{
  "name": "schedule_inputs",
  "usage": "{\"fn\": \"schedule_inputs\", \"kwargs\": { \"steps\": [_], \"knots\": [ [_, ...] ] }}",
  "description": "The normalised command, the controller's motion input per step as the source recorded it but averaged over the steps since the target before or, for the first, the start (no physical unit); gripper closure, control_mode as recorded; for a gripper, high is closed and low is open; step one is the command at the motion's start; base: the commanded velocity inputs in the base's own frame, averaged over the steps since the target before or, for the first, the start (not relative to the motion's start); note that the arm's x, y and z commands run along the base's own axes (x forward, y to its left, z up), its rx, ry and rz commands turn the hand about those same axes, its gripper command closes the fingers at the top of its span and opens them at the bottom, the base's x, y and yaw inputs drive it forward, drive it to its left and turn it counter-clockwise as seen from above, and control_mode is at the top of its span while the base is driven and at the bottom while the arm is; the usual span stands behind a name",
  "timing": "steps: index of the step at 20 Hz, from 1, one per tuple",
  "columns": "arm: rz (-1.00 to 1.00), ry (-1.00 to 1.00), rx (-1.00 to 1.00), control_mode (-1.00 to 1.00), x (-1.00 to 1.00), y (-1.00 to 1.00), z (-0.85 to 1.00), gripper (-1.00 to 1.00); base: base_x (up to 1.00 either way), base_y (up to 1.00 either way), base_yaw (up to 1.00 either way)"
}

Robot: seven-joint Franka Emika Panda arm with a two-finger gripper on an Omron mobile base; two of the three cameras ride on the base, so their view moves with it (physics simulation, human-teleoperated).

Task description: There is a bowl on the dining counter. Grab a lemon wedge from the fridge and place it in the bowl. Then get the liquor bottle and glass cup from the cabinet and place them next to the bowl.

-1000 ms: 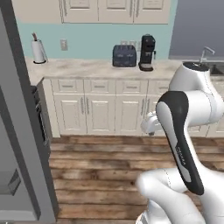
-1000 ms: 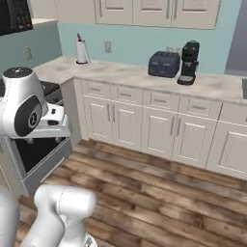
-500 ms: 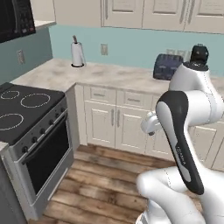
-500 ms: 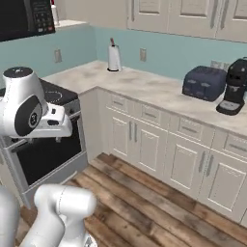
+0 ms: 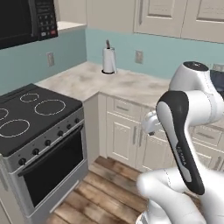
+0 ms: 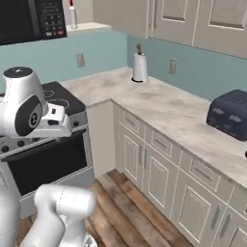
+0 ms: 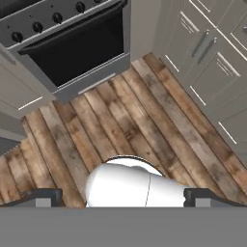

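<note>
A: Gripper [image 7: 123,197]?
B: Fingers spread wide, nothing between them, aimed at plank floor [image 7: 120,125]. Oven [image 7: 72,48] at 11 o'clock.
A: Fridge, dining counter?
B: Can't tell. Stove [image 5: 37,118], paper towel roll [image 5: 108,60].

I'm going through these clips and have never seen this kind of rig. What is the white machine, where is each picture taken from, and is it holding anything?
The white machine is a robot arm on a driving base in a rendered kitchen. Two cameras ride behind it, left and right, looking over it at a stove, a corner counter with a paper towel roll and a toaster. The third camera sits on the hand, looking down at the wooden floor. The gripper is open, its two dark tips far apart, holding nothing.
</note>
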Motion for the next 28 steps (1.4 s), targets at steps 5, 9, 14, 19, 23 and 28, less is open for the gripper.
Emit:
{"fn": "schedule_inputs", "kwargs": {
  "steps": [5,9,14,19,23,28],
  "knots": [
    [0.0,0.0,0.0,1.0,0.0,0.0,0.0,-1.0,1.0,-0.24,0.45],
    [0.0,0.0,0.0,1.0,0.0,0.0,0.0,-1.0,1.0,-0.05,0.44],
    [0.0,0.0,0.0,1.0,0.0,0.0,0.0,-1.0,1.0,0.0,0.4],
    [0.0,0.0,0.0,1.0,0.0,0.0,0.0,-1.0,1.0,-0.18,0.32],
    [0.0,0.0,0.0,1.0,0.0,0.0,0.0,-1.0,1.0,-0.48,0.24],
    [0.0,0.0,0.0,1.0,0.0,0.0,0.0,-1.0,1.0,-0.54,0.17]
  ]
}}
